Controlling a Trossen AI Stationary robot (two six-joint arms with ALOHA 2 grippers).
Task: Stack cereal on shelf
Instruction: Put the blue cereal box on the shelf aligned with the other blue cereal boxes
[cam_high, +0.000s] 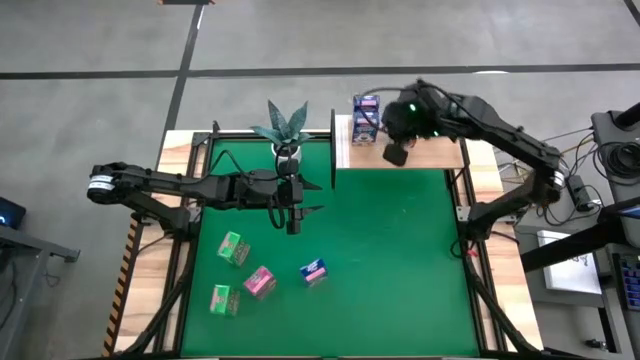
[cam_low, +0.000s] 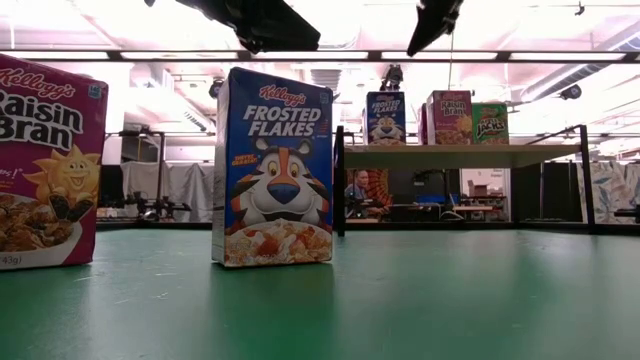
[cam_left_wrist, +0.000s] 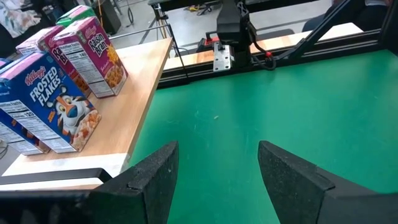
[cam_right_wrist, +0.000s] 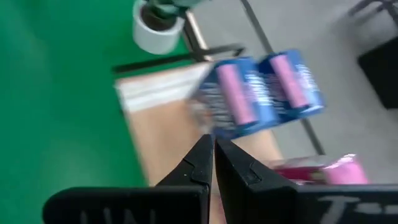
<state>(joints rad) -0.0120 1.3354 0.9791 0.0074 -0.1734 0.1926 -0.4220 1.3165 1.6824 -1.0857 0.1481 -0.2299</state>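
Observation:
On the green mat lie loose cereal boxes: two green (cam_high: 233, 248) (cam_high: 224, 299), one pink (cam_high: 259, 282) (cam_low: 45, 160) and one blue (cam_high: 313, 271) (cam_low: 275, 168). The low view shows the pink and blue ones upright on their bottom ends. The shelf (cam_high: 430, 153) (cam_left_wrist: 134, 112), a light-wood board at the far right, carries upright boxes: blue (cam_left_wrist: 50, 102) (cam_low: 385, 118), pink (cam_left_wrist: 90, 56) (cam_low: 448, 117) and green (cam_low: 489, 123). My right gripper (cam_high: 395, 152) (cam_right_wrist: 214, 152) hovers shut above the board, beside the blue boxes (cam_right_wrist: 261, 90), holding nothing. My left gripper (cam_high: 293, 215) (cam_left_wrist: 217, 180) hangs open over the mat's middle.
A potted plant (cam_high: 285, 130) in a white pot (cam_right_wrist: 158, 28) stands at the mat's far edge, just left of the shelf. The shelf's thin black upright (cam_low: 339, 180) rises at its left end. Bare green mat (cam_high: 400, 260) lies to the right of the loose boxes.

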